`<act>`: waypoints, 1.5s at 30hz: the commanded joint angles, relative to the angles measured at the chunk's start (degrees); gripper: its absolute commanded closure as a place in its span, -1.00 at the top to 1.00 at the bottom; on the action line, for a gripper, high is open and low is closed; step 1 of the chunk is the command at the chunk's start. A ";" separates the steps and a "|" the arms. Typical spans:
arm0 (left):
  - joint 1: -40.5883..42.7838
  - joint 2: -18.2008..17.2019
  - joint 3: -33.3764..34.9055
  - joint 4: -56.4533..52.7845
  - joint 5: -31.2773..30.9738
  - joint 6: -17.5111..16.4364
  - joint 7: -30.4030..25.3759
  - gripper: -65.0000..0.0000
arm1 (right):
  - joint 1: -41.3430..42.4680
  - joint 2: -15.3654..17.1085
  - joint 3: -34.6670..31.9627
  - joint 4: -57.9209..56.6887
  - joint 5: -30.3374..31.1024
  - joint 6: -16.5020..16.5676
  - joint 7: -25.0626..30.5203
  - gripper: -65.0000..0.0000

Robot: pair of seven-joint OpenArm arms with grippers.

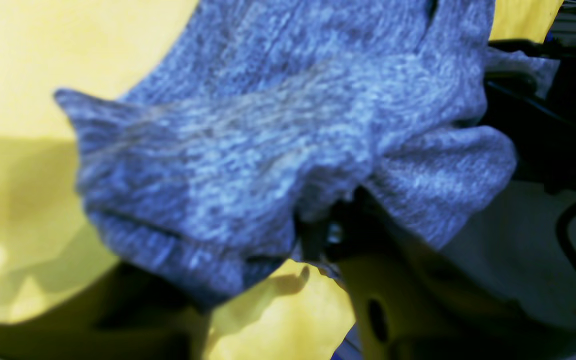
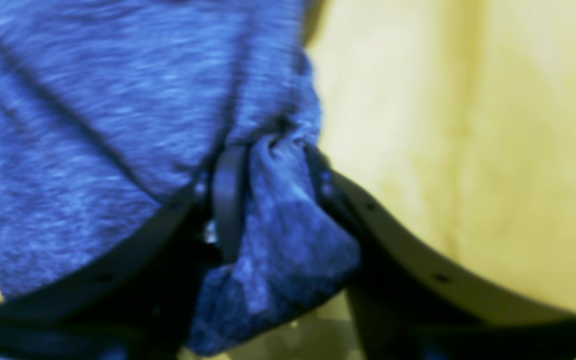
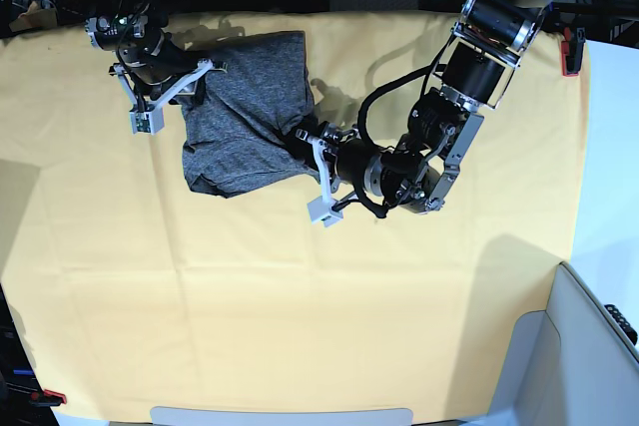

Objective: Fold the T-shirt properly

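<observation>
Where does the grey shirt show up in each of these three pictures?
Left wrist: T-shirt fills the centre and top.
Right wrist: it covers the left half.
Base: upper left of centre.
Shared landmark: the yellow cloth under it, visible in all three views.

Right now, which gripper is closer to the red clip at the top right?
Left. The left gripper is at the T-shirt edge facing the red clip; the right gripper is on the opposite side.

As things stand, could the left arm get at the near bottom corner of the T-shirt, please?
Probably yes. The left gripper sits at the T-shirt's right edge with fabric between its fingers, and only bare yellow cloth lies along the hem toward that corner. The right gripper is at the far side, out of the way.
</observation>
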 commanded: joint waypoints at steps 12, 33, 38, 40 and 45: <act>-1.15 -2.04 -17.78 10.19 0.13 -0.22 6.53 -0.12 | 3.33 0.64 0.14 4.79 0.27 -0.90 0.32 -0.22; 24.00 3.41 -28.77 28.13 -12.44 -0.31 6.53 -0.97 | 15.46 3.28 -0.13 4.26 9.50 6.92 -3.81 -0.96; 26.37 5.35 -26.48 27.95 -12.44 -0.22 6.53 -0.97 | 14.23 3.89 -0.22 0.92 13.19 7.89 -6.01 -0.96; 27.34 6.58 -26.22 27.95 -12.44 -0.22 6.53 -0.97 | 13.70 4.33 -0.22 -0.22 13.01 7.80 -6.09 -0.96; 27.87 7.10 -26.48 28.04 -12.53 -0.22 6.53 -0.97 | 15.28 4.77 -0.22 -4.18 12.57 7.63 -5.92 -0.96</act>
